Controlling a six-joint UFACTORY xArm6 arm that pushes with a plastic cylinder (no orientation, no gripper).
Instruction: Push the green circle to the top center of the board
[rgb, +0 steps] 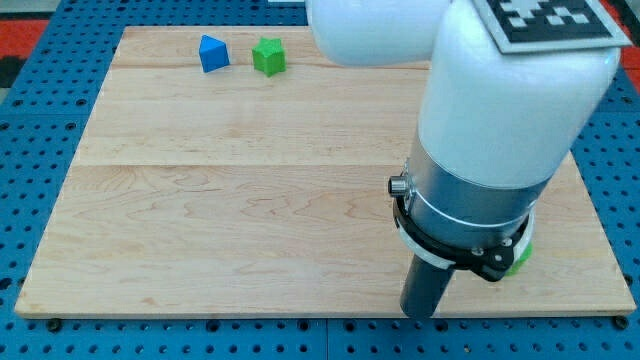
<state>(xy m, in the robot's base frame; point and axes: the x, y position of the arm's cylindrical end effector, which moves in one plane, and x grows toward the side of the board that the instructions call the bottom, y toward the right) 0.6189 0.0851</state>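
Observation:
A small sliver of a green block (522, 254) shows at the view's lower right, mostly hidden behind the arm's grey collar; its shape cannot be made out. My dark rod comes down from the collar and my tip (418, 313) sits near the board's bottom edge, to the left of and below that green sliver. A second green block (268, 56), blocky with an unclear outline, lies near the board's top edge, left of centre. A blue block (213, 53) lies just to its left.
The wooden board (250, 200) lies on a blue pegboard surface (40, 150). The large white and grey arm body (500, 120) covers much of the board's right side.

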